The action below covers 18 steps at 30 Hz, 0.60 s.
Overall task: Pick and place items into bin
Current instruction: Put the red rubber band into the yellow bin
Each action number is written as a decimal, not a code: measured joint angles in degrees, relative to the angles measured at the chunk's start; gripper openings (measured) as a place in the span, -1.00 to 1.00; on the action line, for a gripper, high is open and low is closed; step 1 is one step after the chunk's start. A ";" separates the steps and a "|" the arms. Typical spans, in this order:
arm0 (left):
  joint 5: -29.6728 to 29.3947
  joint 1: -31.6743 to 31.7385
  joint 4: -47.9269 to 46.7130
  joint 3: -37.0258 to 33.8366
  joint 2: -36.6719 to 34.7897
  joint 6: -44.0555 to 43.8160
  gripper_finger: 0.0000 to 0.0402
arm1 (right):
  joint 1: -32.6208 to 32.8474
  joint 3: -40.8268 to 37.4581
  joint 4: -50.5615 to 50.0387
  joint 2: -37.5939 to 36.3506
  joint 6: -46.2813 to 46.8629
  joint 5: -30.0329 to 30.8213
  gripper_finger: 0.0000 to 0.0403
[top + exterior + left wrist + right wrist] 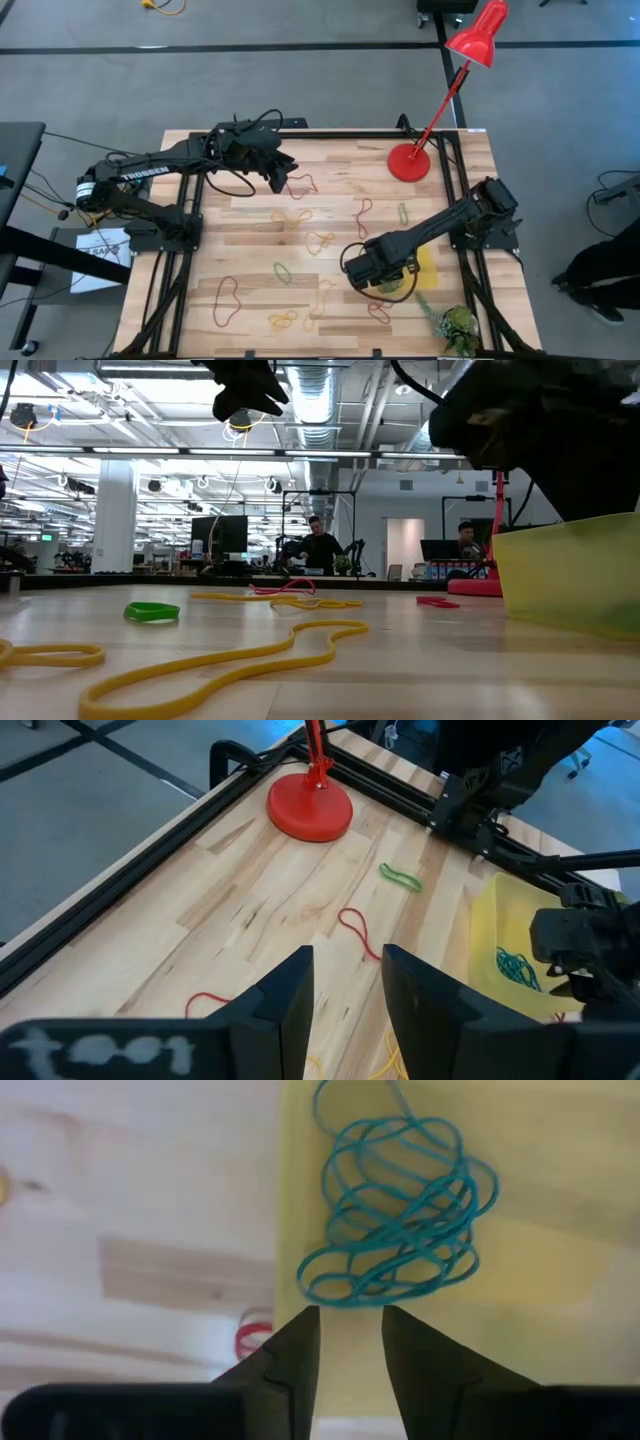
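Observation:
Several rubber bands lie flat on the wooden table: a red one, a yellow one, a green one and others. The yellow bin stands at the right; a tangle of blue bands lies inside it. My right gripper hovers over the bin's near-left edge, open and empty. My left gripper is open and empty, raised above the far left part of the table, near a red band.
A red lamp base stands at the far right, its arm reaching up and back. A green plant sprig lies at the near right corner. Black rails frame the table. People sit in the room behind.

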 joint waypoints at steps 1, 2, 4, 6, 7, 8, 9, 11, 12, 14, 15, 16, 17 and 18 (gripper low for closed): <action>0.00 0.00 0.01 0.00 0.00 0.00 -0.45 | 0.03 0.39 -0.39 -0.50 -0.61 -0.11 -0.46; 0.00 0.00 0.00 0.00 0.00 0.02 -0.45 | 0.14 1.06 -1.16 -1.11 -1.30 -0.09 -0.46; 0.02 0.00 0.00 0.00 0.00 0.00 -0.45 | -0.29 2.66 -0.92 -1.94 -2.11 0.06 -0.46; 0.02 0.00 -0.01 0.00 0.00 -0.01 -0.45 | -0.83 3.47 -2.66 -2.69 -2.50 0.74 -0.46; 0.02 0.00 -0.19 0.03 0.00 -0.15 -0.45 | -1.26 4.15 -2.99 -3.05 -3.08 1.05 -0.46; 0.03 -0.03 -0.69 0.04 0.00 -0.29 -0.45 | -1.67 4.89 -2.67 -3.58 -4.00 1.69 -0.46; 0.07 -0.18 -1.32 0.04 0.00 -0.36 -0.45 | -2.10 5.40 -3.10 -4.33 -5.09 2.59 -0.46; 0.04 -0.46 -2.27 0.04 0.00 -0.66 -0.45 | -3.18 6.08 -4.91 -5.82 -7.58 4.33 -0.46; 0.14 -0.46 -2.78 0.04 0.00 -0.71 -0.45 | -3.85 6.36 -4.50 -6.42 -8.69 5.10 -0.46; 1.33 -0.50 -3.37 0.04 0.00 -1.48 -0.45 | -5.32 6.36 -4.29 -7.71 -11.07 6.32 -0.46; 1.90 -0.50 -3.39 0.04 0.00 -2.05 -0.45 | -6.17 6.33 -4.34 -8.42 -12.33 6.94 -0.46; 2.44 -0.50 -3.45 0.04 0.00 -2.41 -0.45 | -7.01 6.33 -3.89 -9.19 -13.65 7.57 -0.46; 2.90 -0.52 -3.50 0.04 0.00 -2.58 -0.45 | -7.77 6.35 -3.75 -9.96 -15.17 8.54 -0.46; 3.13 -0.59 -3.50 0.04 0.00 -2.84 -0.45 | -8.56 6.35 -3.90 -10.62 -16.79 9.57 -0.46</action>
